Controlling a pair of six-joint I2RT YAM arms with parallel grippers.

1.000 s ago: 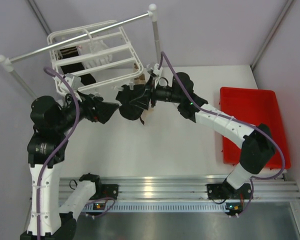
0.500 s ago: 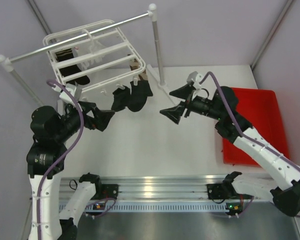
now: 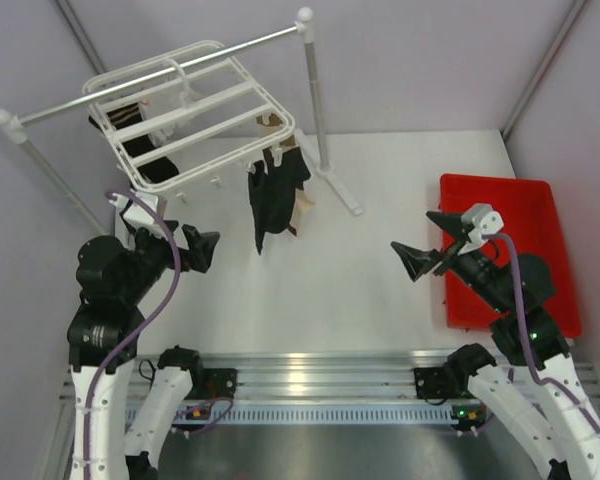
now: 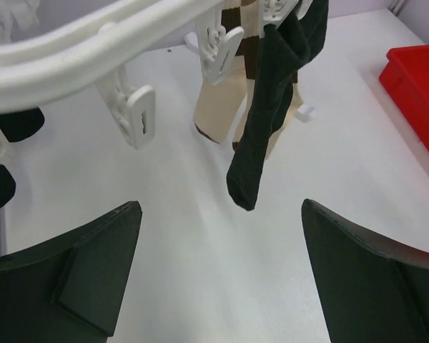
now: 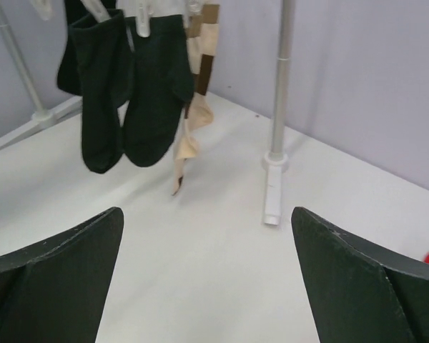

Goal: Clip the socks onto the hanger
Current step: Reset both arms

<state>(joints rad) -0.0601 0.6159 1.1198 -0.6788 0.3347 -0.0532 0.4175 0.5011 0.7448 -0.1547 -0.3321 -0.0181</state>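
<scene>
Nearest, at the table's (image 3: 350,290) front edge: two arms.

- Left gripper (image 3: 202,250): jaws spread wide, nothing held; set low and left of the hanging socks, apart from them.
- Right gripper (image 3: 416,236): jaws likewise released and empty; held beside the red bin (image 3: 510,200), well apart from the hanger.
- Black sock (image 4: 268,114): hung limp from a clip at the hanger's near right corner, toe clear of the table.
- Cream sock with brown patches (image 4: 222,107): clipped just behind the black one and touching it.
- Unused clip (image 4: 136,118): seen dangling from the frame's edge, closed on nothing.
- Hanger (image 3: 180,110): white frame, suspended from the grey metal rail (image 3: 60,98) at the rear; dark items are hung at its far left side.
</scene>
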